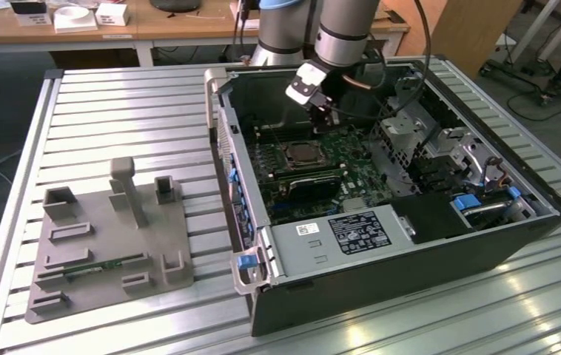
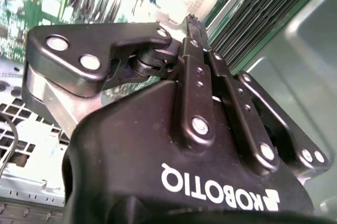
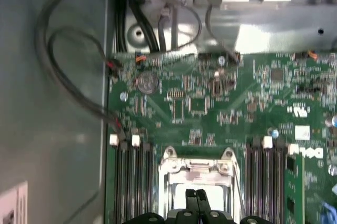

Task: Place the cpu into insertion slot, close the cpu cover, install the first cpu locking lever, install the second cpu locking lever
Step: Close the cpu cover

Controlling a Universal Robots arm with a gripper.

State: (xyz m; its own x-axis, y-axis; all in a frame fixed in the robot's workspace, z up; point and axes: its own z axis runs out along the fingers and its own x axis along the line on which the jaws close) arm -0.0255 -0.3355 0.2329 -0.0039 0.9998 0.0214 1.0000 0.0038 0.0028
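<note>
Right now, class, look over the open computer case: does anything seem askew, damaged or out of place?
Nothing stands out. In the exterior view the cpu lies flat and square in the insertion slot. The gripper hangs shut close above it, holding nothing.

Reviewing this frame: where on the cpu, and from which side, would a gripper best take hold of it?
Probably by two opposite thin edges, coming straight down from above. The cpu lies flat in the insertion slot, ringed by metal, with only its silvery top facing up. Whether the rim leaves finger room I cannot tell.
</note>
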